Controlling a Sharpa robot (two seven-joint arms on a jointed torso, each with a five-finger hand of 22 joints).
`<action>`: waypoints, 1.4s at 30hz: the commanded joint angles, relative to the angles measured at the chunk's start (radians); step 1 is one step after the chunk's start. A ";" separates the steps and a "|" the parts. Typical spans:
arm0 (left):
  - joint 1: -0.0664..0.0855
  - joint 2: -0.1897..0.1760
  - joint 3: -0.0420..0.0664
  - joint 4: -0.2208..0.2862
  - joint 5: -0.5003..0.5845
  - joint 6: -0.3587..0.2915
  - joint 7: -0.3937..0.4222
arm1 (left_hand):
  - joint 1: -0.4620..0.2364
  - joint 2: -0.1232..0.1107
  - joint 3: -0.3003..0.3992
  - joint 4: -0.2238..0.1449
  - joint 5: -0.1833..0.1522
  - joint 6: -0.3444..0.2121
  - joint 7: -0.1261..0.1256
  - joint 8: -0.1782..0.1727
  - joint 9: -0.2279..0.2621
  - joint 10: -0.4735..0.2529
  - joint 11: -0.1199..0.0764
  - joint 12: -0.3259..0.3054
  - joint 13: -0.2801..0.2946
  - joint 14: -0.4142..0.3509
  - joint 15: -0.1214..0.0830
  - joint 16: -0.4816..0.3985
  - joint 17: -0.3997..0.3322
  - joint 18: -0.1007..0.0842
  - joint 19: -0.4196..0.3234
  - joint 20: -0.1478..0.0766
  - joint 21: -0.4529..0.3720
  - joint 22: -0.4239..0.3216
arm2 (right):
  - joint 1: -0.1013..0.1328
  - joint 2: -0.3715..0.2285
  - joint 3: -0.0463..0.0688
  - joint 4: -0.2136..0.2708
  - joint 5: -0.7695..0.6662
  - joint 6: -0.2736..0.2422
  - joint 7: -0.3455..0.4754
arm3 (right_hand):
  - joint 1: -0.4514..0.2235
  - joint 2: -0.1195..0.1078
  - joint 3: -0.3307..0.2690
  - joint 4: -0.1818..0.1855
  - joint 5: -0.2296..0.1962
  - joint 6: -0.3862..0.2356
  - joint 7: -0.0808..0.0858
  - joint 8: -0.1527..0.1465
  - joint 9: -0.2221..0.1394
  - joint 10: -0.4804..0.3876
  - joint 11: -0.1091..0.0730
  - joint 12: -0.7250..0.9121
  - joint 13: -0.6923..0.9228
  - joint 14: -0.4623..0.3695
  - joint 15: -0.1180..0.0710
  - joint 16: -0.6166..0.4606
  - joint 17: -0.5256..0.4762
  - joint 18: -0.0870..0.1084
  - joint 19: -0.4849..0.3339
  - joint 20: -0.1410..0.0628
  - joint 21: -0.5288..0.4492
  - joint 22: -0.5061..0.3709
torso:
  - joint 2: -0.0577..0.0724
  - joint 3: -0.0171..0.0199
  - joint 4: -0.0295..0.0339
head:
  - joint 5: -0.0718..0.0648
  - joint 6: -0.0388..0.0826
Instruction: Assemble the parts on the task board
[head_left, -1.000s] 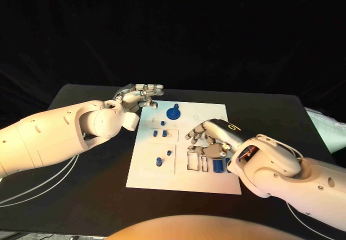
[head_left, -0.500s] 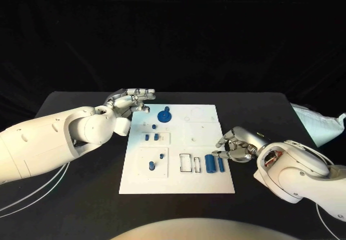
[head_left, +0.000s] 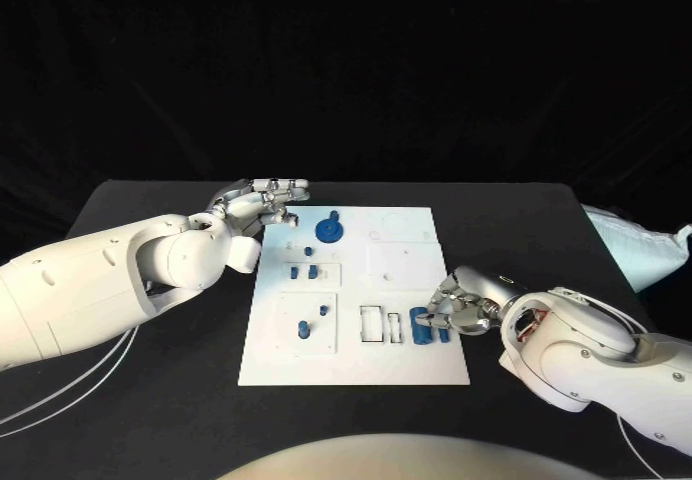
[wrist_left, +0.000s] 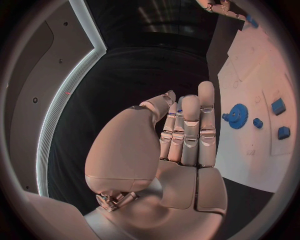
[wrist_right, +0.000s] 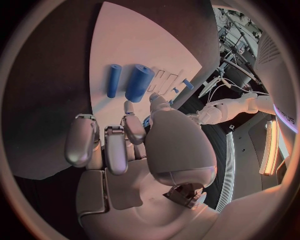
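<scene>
Head view puts the left hand (head_left: 260, 203) at about ten o'clock from the middle of the task board (head_left: 361, 370), hovering over the black worktop (head_left: 159, 400) just off the board's far-left corner. Its fingers are held straight and side by side, holding nothing; the left wrist view shows the same flat, closed-up fingers (wrist_left: 190, 130) with the thumb tucked alongside.

On the white board, a blue gear (head_left: 330, 232) sits near twelve o'clock, close to the left hand. Below it lie small blue blocks (head_left: 302, 272) at about ten o'clock of the board's middle, and at about seven o'clock blue pegs (head_left: 303, 329) stand in a square panel. Outlined empty slots (head_left: 382, 325) sit at about five o'clock.

Further right, at about four o'clock, the right hand (head_left: 459, 305) rests at the board's right edge with its fingers curled toward a thick blue cylinder (head_left: 420, 324) and a thinner blue rod (wrist_right: 113, 80) beside it. The right wrist view shows both pieces lying free on the board just beyond the fingertips (wrist_right: 128, 106), with nothing gripped and the fingers bent loosely inward.
</scene>
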 joint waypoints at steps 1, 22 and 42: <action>0.000 0.001 0.001 0.001 -0.002 0.020 0.003 | 0.003 0.007 0.001 -0.006 0.001 -0.007 0.001 -0.001 -0.001 -0.009 0.000 0.004 0.000 -0.005 0.001 -0.003 -0.001 0.010 -0.007 -0.001 -0.005 -0.002 | -0.005 0.006 0.000 -0.004 -0.046 0.068 -0.023 | -0.001 0.012 -0.011 0.001 0.001 -0.003 -0.008 0.007 0.004 0.004 -0.006 0.004 0.005 0.068 -0.002 0.006 0.043 -0.010 0.006 -0.002 0.007 0.002 | 0.001 -0.0003 0.0001 | 0.002 -0.002; -0.002 0.000 0.001 0.001 -0.002 0.027 -0.004 | 0.002 0.007 0.000 -0.006 0.001 -0.008 0.002 0.000 -0.001 -0.010 0.001 0.004 0.000 -0.005 0.001 -0.003 -0.002 0.010 -0.007 -0.001 -0.005 -0.002 | -0.025 0.053 -0.001 -0.028 -0.091 0.109 -0.026 | -0.005 0.022 -0.039 -0.001 -0.003 0.002 -0.012 0.025 0.020 0.004 -0.009 0.008 0.020 0.069 -0.004 0.009 0.047 -0.011 0.006 -0.004 0.010 0.008 | 0.004 0.0003 0.0051 | 0.000 -0.007; -0.002 -0.001 0.001 0.001 -0.005 0.035 -0.010 | 0.000 0.007 -0.002 -0.007 0.001 -0.010 0.002 0.000 -0.001 -0.013 0.001 0.006 0.000 -0.009 0.002 -0.006 -0.010 0.010 -0.008 0.000 -0.006 -0.002 | -0.032 0.058 0.016 -0.006 0.015 -0.061 -0.019 | 0.048 0.096 -0.055 -0.001 0.095 0.028 -0.030 0.069 0.076 0.021 -0.025 0.019 0.058 0.070 -0.018 0.013 0.056 -0.015 0.014 -0.018 0.023 0.033 | 0.004 0.0006 0.0078 | -0.001 -0.005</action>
